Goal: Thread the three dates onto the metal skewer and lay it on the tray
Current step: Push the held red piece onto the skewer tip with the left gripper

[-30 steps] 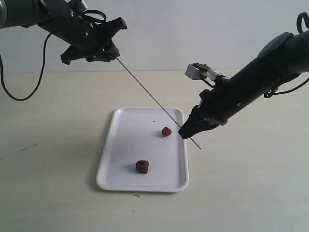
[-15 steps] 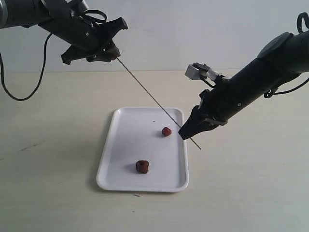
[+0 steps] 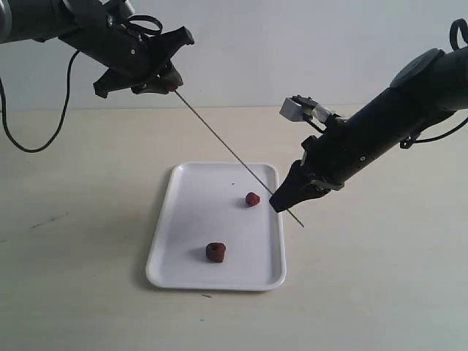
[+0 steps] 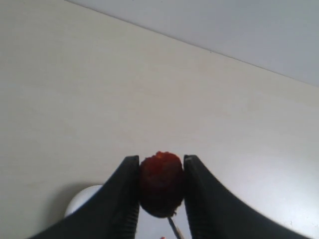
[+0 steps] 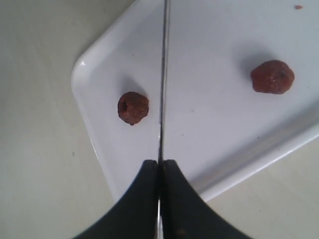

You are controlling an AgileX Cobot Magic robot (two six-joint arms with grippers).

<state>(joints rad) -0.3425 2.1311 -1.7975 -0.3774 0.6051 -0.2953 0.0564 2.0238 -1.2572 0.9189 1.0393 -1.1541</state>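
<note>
My left gripper [image 3: 170,80] is raised at the back left, shut on one dark red date [image 4: 160,184], and the metal skewer [image 3: 227,147] enters that date from below. The skewer slants down to my right gripper [image 3: 278,204], which is shut on it near its lower end, above the right rim of the white tray [image 3: 183,219]. The rod [image 5: 163,74] runs straight out from between the right fingers. Two more dates lie on the tray: one [image 3: 252,199] near the right gripper, one [image 3: 215,251] nearer the front. The right wrist view shows both, one date [image 5: 133,107] beside the rod and another [image 5: 272,76] farther off.
The tray [image 5: 99,99] lies on a plain beige table [image 3: 80,219]. A black cable [image 3: 29,131] hangs from the left arm at the far left. A pale wall stands behind.
</note>
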